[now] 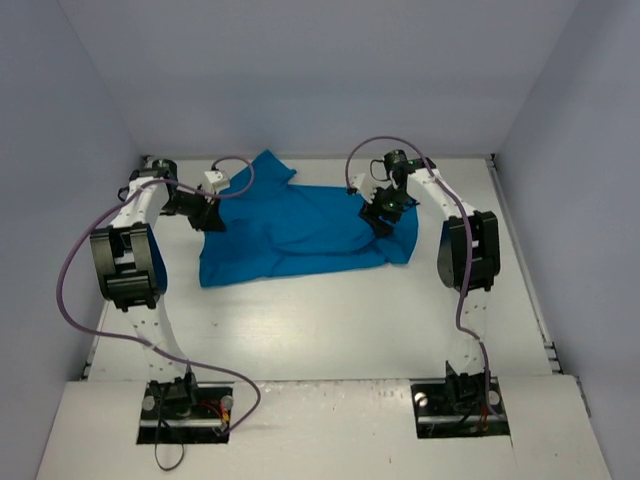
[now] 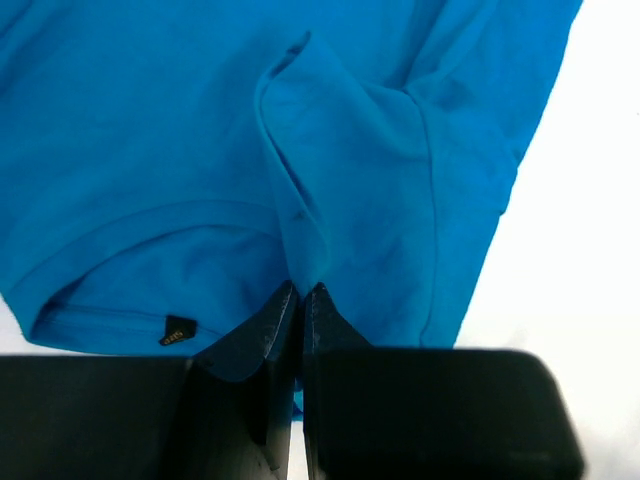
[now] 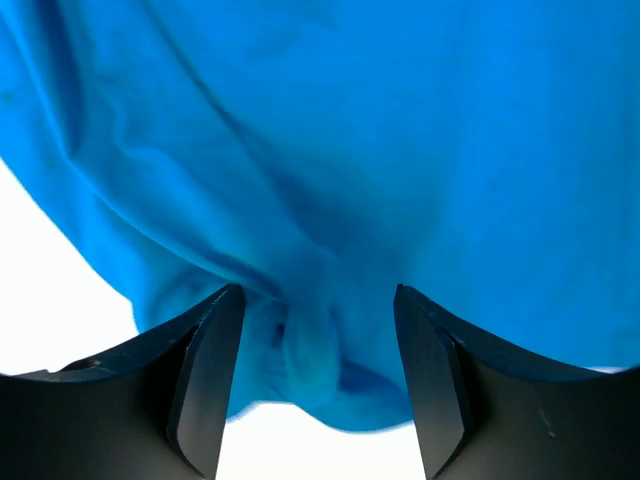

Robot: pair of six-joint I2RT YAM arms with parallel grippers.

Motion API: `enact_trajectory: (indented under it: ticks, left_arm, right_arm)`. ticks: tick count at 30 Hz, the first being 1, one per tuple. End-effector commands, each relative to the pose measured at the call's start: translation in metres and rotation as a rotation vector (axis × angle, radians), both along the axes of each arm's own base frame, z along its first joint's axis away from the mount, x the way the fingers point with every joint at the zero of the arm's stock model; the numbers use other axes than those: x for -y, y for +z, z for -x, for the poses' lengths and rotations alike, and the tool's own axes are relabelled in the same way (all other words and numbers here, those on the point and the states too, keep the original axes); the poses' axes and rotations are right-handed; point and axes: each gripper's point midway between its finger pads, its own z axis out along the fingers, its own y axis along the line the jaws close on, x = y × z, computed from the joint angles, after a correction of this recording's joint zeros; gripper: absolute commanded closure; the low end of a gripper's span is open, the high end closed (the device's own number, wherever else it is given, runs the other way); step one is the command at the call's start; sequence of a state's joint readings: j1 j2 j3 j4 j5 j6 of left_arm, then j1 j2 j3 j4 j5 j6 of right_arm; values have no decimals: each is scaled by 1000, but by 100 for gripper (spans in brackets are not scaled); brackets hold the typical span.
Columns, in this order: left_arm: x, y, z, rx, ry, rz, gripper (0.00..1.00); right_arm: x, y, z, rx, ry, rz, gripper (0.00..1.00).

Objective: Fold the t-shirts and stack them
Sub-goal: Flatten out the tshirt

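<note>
One bright teal t-shirt (image 1: 300, 232) lies crumpled across the back middle of the white table. My left gripper (image 1: 210, 218) is at the shirt's left edge. In the left wrist view it (image 2: 301, 290) is shut on a raised ridge of the t-shirt (image 2: 150, 150), near a hem with a small black tag (image 2: 178, 330). My right gripper (image 1: 383, 222) is over the shirt's right end. In the right wrist view it (image 3: 320, 295) stands open. A loose bunch of the t-shirt (image 3: 400, 120) lies between its fingers, touching neither.
The white table (image 1: 330, 320) is boxed in by pale walls at the back and both sides. Purple cables (image 1: 70, 290) loop beside each arm. The arm bases (image 1: 185, 405) sit at the near edge.
</note>
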State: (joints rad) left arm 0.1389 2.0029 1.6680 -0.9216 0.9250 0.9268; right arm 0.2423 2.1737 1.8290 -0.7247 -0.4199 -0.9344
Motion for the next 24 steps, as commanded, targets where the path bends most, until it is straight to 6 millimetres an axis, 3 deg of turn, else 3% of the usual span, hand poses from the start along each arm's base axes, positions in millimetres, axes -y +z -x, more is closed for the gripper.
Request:
enact_trajectory:
  ticks: [1, 4, 6, 14, 17, 24]
  left_arm:
    - [-7, 21, -11, 84, 27, 1, 100]
    - [-11, 21, -13, 89, 32, -5, 100]
    - [-13, 21, -14, 93, 34, -8, 100]
    - [-18, 24, -14, 101, 43, -17, 100]
    - [-17, 25, -12, 104, 42, -20, 100]
    - [-19, 23, -7, 101, 42, -28, 100]
  right_arm:
    - [20, 62, -1, 124, -3, 11, 46]
    - [29, 73, 6, 148, 0, 28, 49]
    - [33, 71, 15, 137, 2, 28, 59]
    - [43, 36, 47, 21, 28, 5, 74]
    - [44, 27, 46, 2, 32, -3, 79]
    - [51, 15, 27, -15, -5, -22, 78]
